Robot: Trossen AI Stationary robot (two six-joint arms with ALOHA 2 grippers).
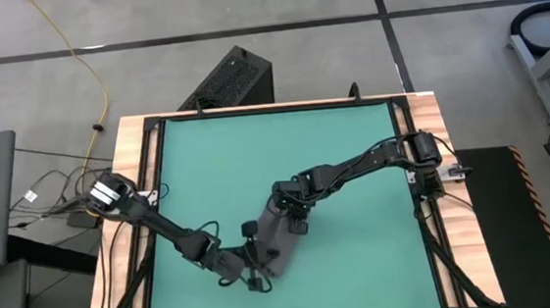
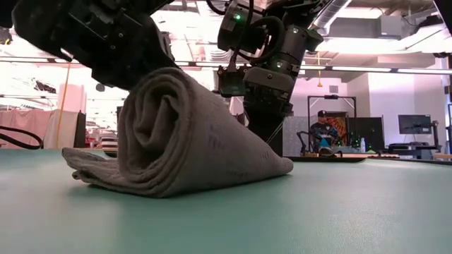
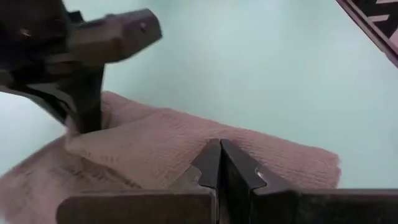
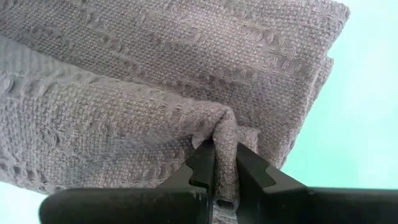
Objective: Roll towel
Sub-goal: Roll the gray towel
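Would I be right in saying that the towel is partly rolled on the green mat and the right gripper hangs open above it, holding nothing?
Not quite. The towel is indeed partly rolled on the green mat, but the right gripper does not hang clear above it: the right wrist view shows its fingers part open around a fold of the cloth.

The towel (image 4: 155,81) is a soft grey cloth with a coarse, open weave, its threads forming raised ribbed rows, and its surface is matt. The right gripper (image 4: 225,171) has dark, hard fingers (image 4: 202,165) with a smooth, dull finish, as does the left gripper (image 3: 220,163). The table mat (image 1: 353,148) is a smooth teal sheet with a faint sheen. Pale bare wood shows along the table's border (image 1: 129,146), framed by black rails.
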